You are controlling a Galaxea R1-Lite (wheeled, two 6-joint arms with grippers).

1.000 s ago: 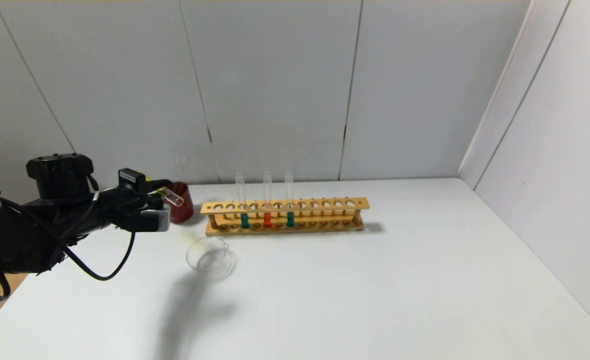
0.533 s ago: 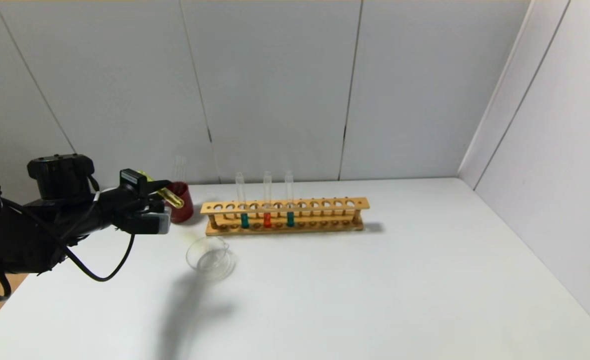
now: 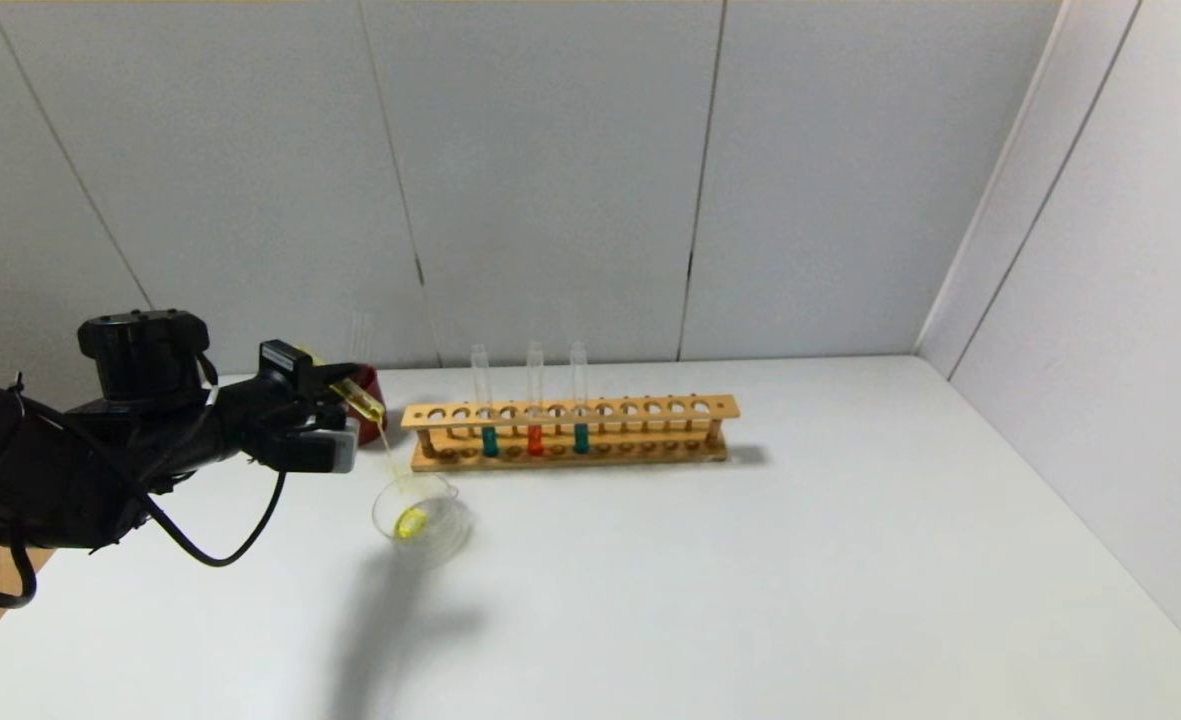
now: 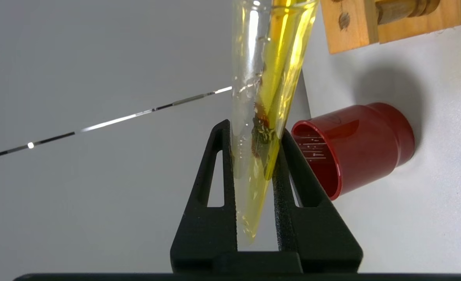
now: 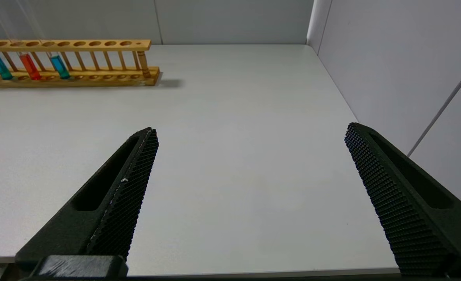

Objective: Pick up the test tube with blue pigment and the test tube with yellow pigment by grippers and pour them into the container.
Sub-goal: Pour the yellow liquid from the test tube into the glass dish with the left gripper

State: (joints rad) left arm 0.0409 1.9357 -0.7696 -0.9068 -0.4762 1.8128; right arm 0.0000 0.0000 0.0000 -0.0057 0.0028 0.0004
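My left gripper is shut on the test tube with yellow pigment and holds it tilted, mouth down, above the container, a low clear beaker. A thin yellow stream falls from the tube, and a small yellow pool lies in the beaker. In the left wrist view my left gripper clamps the tube, with yellow liquid along its wall. Two test tubes with blue pigment stand in the wooden rack. My right gripper is open and empty, raised well above table height.
An orange-red tube stands between the two blue ones. A dark red cup sits just behind my left gripper, beside the rack's left end. White walls close the table at the back and right.
My left gripper has shifted slightly right and tipped the tube further. The yellow liquid ran to the mouth and now streams into the beaker, which held none before.
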